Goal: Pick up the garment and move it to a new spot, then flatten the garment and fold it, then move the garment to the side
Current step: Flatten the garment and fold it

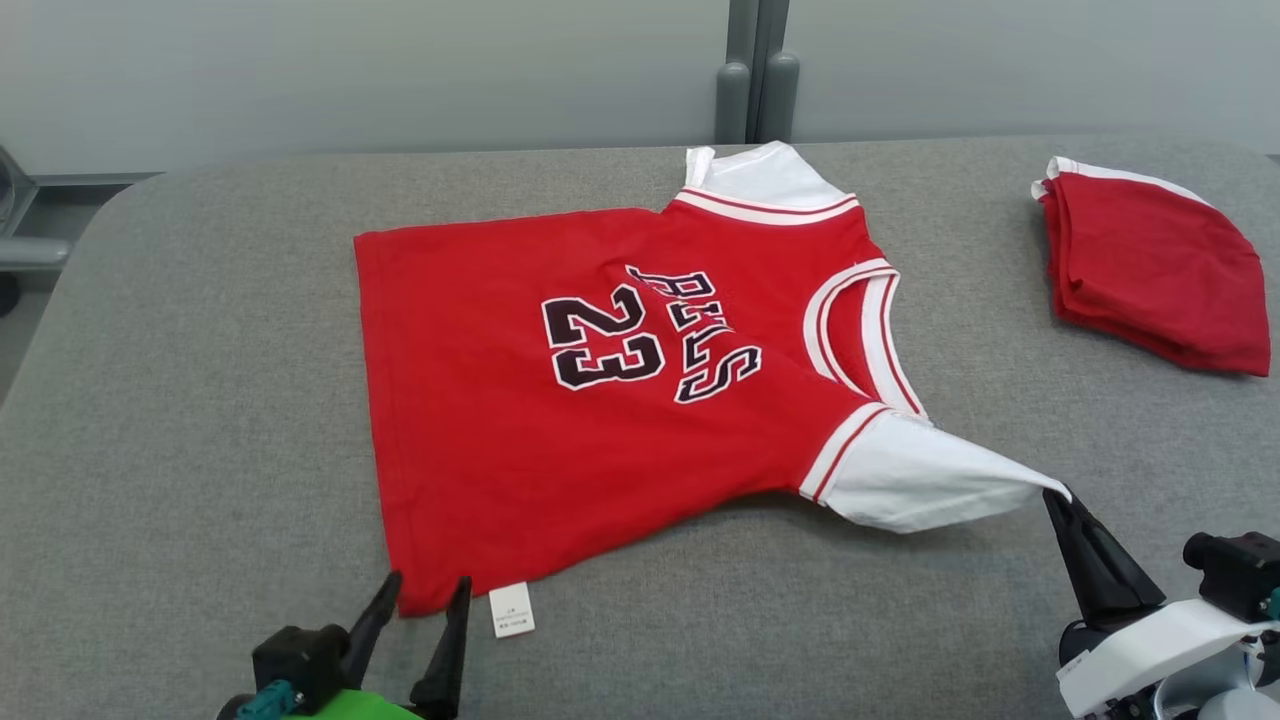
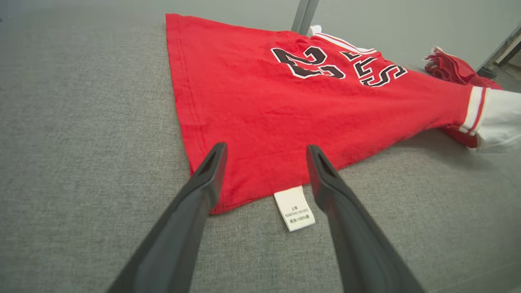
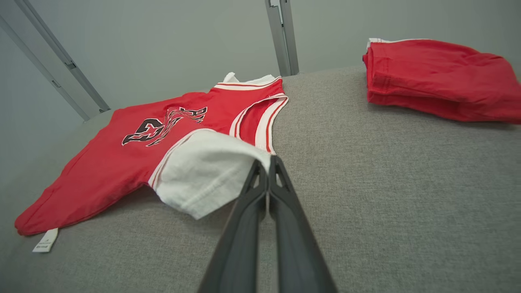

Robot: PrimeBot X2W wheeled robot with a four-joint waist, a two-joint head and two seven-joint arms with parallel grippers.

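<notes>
Left hand [image 1: 430,580] is released, its two dark fingers spread wide and straddling the near hem corner of the jersey [image 1: 500,400], one finger at the corner's outer edge and the other just past the white label [image 1: 511,610]. It grips nothing yet.

The jersey lies face up in the middle of the tabletop [image 1: 200,400], hem toward the robot's left and collar toward its right. It is thin red knit with a stitched hem, white sleeves and red-and-white striped ribbing. The black, white-edged print [image 1: 650,335] is puckered by a wrinkle across the letters, and the far sleeve [image 1: 760,175] is partly tucked under itself.

Right hand [image 1: 1055,498] is clenched on the tip of the near sleeve [image 1: 920,480], which is drawn out into a taut point and raised slightly off the cloth-covered surface.

This looks like the flattening step. To do it well, the left hand should close on the hem corner itself, taking both layers and not the loose label. The two hands should then draw apart low and evenly, because the soft knit will bunch if one side leads. The grey woven cover looks grippy, so a slight lift before pulling should help.

Well apart at the far right sits a pile [image 1: 1160,270] of folded red cloth with white trim.
</notes>
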